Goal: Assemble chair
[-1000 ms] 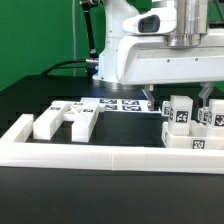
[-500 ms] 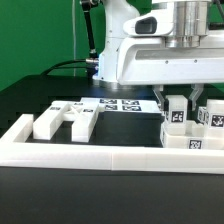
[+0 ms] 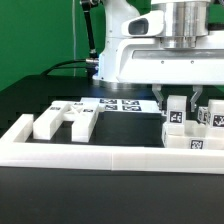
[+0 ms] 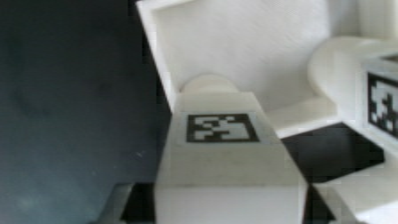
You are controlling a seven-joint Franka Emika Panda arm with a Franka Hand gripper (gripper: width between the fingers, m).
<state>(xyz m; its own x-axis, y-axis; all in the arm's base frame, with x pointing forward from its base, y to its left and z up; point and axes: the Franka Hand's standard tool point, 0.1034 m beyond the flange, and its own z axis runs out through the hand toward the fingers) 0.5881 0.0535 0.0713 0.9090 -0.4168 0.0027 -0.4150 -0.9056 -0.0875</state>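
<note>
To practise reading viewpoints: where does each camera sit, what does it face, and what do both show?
Exterior view: off the arm, outside the border wall, looking across it at the chair parts; arm and hand show.
Wrist view: on the wrist, looking down on the upright tagged part; little of the hand is clear.
Shared: that part, gripped by the hand.

The chair parts (image 3: 48,123) look like smooth matt white plastic, the counter (image 3: 100,195) matt black, the robot arm's shell (image 3: 125,55) glossy white.

Black table (image 3: 60,205), white border wall (image 3: 100,160), chair parts (image 3: 66,118) (tagged) — marker board (image 3: 125,104) behind.
</note>
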